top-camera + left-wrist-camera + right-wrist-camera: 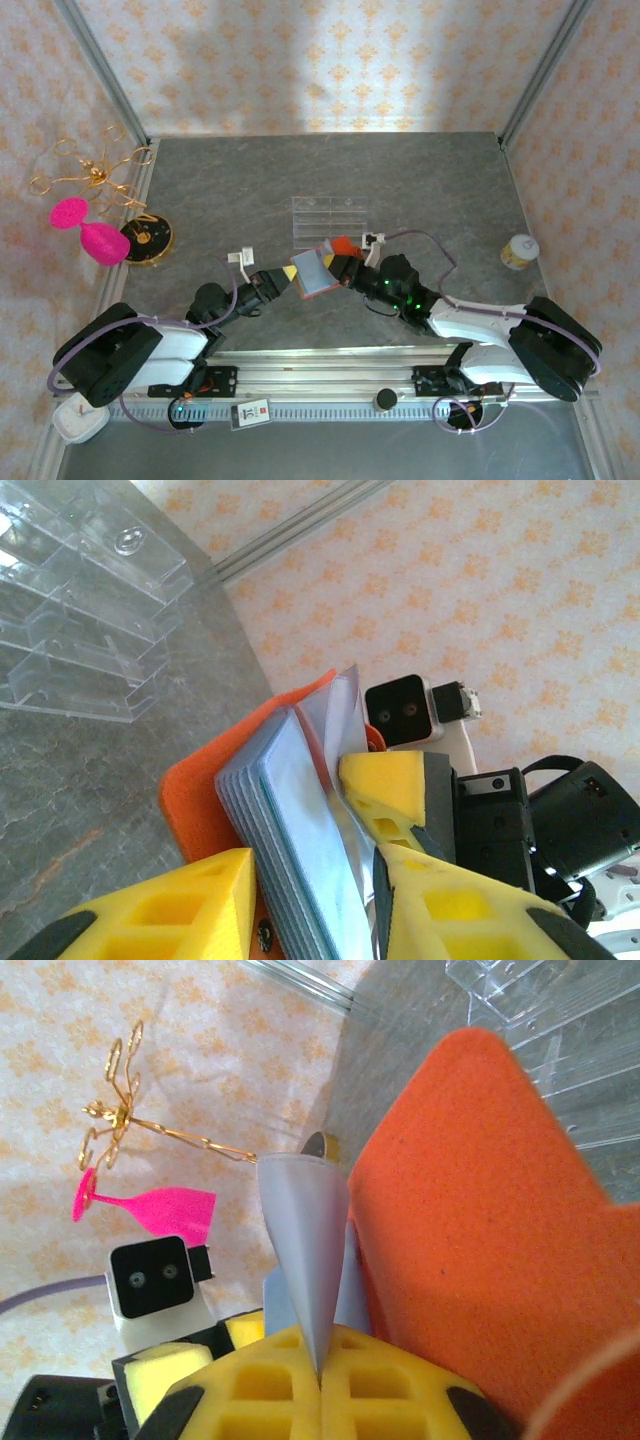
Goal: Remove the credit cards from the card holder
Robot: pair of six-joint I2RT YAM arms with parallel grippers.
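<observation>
Presently the right pincer point(320, 1360) is closed tight on the grey inner panel point(305, 1230) of the evidently soft, light card holder point(450, 1190), and the left pincer point(315, 880), half open, straddles the stiff, probably slick credit cards point(300, 830), contact undeterminable; likely best pinched at their exposed edge.

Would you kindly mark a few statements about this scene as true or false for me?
1. The right pincer is shut on the card holder's grey flap. True.
2. The left pincer's fingers straddle the holder's card sleeves. True.
3. The card holder sits inside the clear acrylic rack. False: it is at the pincers, on the rack's near side.
4. The pink goblet stands on the scene's right side. False: it is on the left, by the gold wire stand.
</observation>
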